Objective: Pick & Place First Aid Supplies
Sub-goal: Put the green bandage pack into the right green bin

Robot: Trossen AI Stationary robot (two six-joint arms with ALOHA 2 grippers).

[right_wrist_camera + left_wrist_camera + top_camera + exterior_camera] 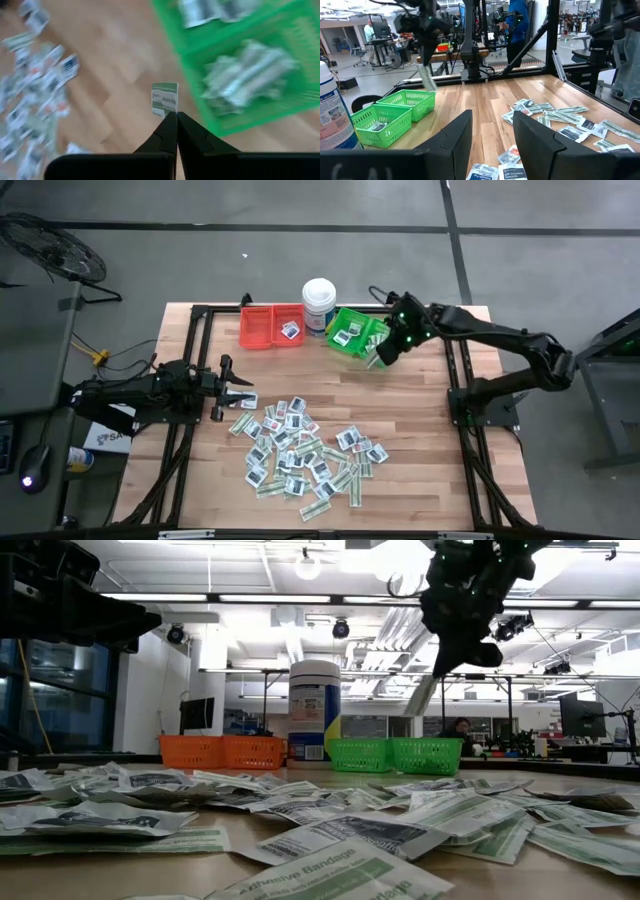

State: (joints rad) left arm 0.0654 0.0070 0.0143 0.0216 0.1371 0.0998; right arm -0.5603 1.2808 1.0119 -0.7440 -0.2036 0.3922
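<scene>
The first aid supplies lie as a loose pile of small flat packets on the wooden table; some more lie in the green bin and the red bin. My right gripper hangs above the table by the green bin's near right corner, shut on a green-and-white strip packet. My left gripper rests level at the pile's left edge, open, with nothing between its fingers. My right gripper pinches one short end of the strip packet between its two fingertips. The fingers slant down from above and point along the packet. The packet sticks out past the fingertips and hangs slanting below them, clear of the table and the bin.
A tall white round tub stands between the red bin and the green bin at the table's far edge. Bare wood lies between the bins and the pile. Black frame rails run along the table's sides.
</scene>
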